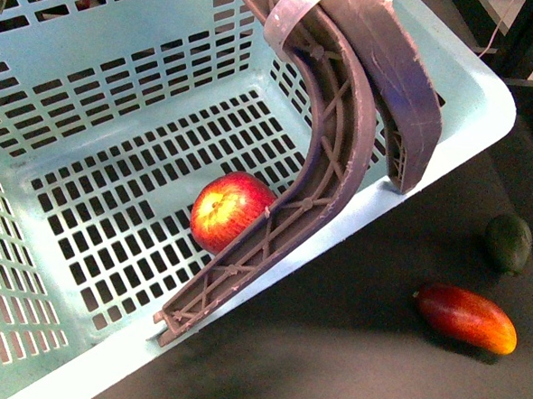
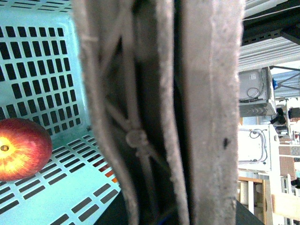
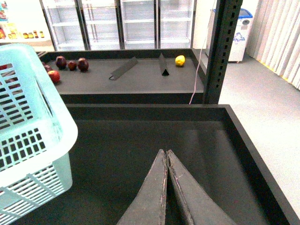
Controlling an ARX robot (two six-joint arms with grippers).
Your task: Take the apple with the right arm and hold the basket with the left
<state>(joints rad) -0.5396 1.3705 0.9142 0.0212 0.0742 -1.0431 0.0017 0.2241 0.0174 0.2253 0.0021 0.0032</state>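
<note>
A red apple (image 1: 230,211) rests on the slotted floor of the pale blue-green basket (image 1: 471,103), beside one of the left gripper's grey-brown ribbed fingers (image 1: 342,150). On the dark table beside the basket lie a mango (image 1: 466,317) and an avocado (image 1: 508,241). We see the right gripper (image 3: 165,152) over bare table, fingers pressed together on nothing. The left gripper's fingers fill much of the left wrist view; they stand astride the basket's side wall.

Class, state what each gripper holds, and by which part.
The right gripper is shut, empty. The left gripper holds the basket by its side wall.
</note>
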